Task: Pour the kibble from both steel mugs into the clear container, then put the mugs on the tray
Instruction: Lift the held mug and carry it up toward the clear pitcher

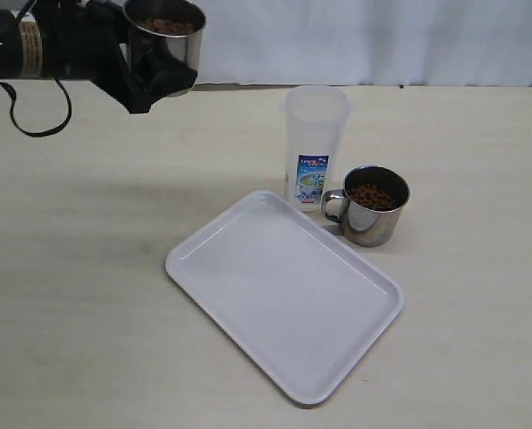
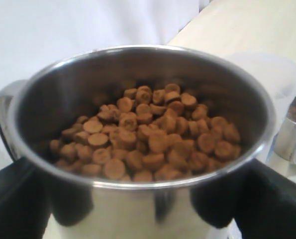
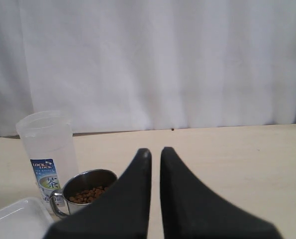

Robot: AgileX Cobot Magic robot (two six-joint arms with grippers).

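the small round reddish-brown kibble (image 2: 148, 134) lies heaped in a short shiny stainless-steel mug (image 1: 164, 45), upright and high above the far left of the pale wooden counter (image 1: 78, 268). the left tool (image 1: 149, 79) clasps this mug's wall, black fingers (image 2: 13, 204) on either side. a wide stretch of open counter parts it from the tall translucent plastic container (image 1: 315, 134) with its blue-and-white label. just beside the container stands the second steel mug (image 1: 368, 207), also holding kibble, its loop handle toward the container's base. the flat white rectangular tray (image 1: 283, 290) lies just in front of both, with free counter along its left and near edges. the right tool (image 3: 155, 152) shows only in its own wrist view: fingers drawn to a thin slit, gripping nothing, above the counter, facing the container, second mug and a white curtain (image 3: 187, 59).
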